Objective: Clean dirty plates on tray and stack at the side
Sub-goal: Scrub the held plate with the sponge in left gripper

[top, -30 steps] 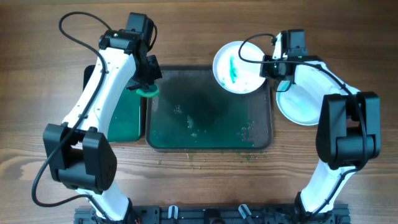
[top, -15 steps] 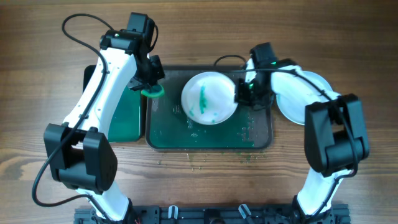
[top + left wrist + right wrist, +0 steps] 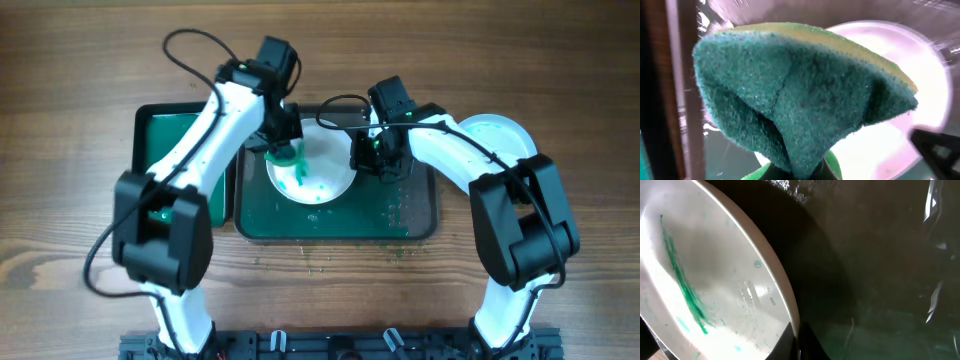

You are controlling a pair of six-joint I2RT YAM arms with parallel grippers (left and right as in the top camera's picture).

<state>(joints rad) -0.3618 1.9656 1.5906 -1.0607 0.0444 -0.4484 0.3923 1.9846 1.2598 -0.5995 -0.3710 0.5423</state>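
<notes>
Overhead: my L gripper is clamped on the sponge, which is held above the dirty plate. The plate lies in the tray, centre-left. My R gripper pinches its right rim. A clean plate sits on the table right of the tray, partly under my R arm.

L wrist: the sponge fills the frame. It's coarse green scrub fibre w/ a yellowish foam edge, folded into a wedge where I squeeze it. My fingertips just show at the bottom edge. Beyond it the plate is white, round and glossy.

R wrist: narrow pinch on the rim at the bottom edge. The plate is smooth and wet, w/ a green streak and specks. The tray floor is dark and shiny w/ water.

Risks: a wet, slick rim in a thin edge pinch could slip if L scrubs hard, so the plate skids or tips and splashes. The folded sponge will prob. touch w/ only a small patch and could miss part of the streak.
</notes>
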